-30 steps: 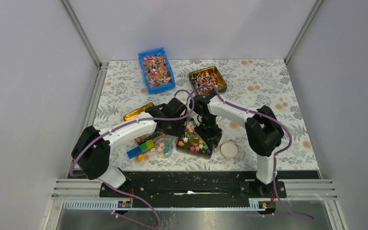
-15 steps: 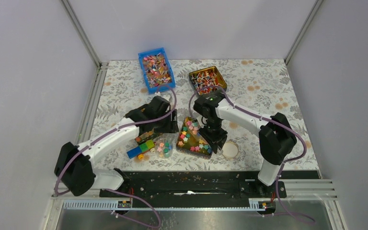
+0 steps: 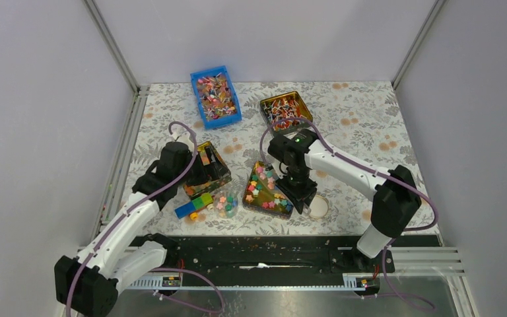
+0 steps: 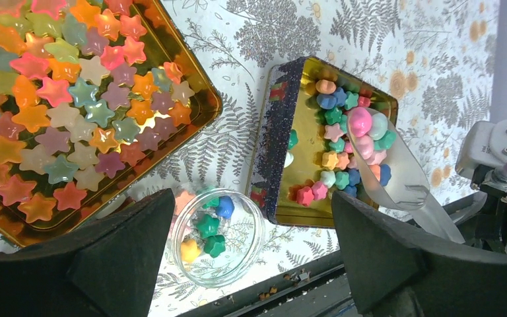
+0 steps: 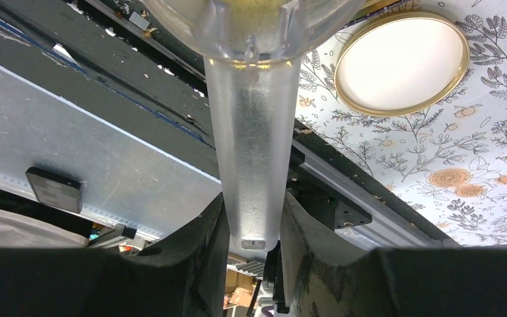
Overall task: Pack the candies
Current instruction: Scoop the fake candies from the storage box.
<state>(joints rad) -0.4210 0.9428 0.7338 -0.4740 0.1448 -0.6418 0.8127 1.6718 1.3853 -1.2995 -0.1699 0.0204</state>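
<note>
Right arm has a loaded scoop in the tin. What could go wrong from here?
1. The clear plastic scoop, pinched by the right gripper, is heaped with small opaque rounded candies; some may roll off as it clears the wall of the gold tin.
2. The small clear jar stands free of the open left gripper, and its mouth looks barely wider than the scoop; a pour could miss or nudge it.

Right wrist view: scoop [image 5: 247,132] bowl cut off at the top edge, so I can't see its load there. Left wrist view: star tray [image 4: 206,109] runs off left and top edges. From above, my right gripper [image 3: 301,195] hides the scoop; candies [image 3: 264,185] in the tin look star-shaped.
</note>
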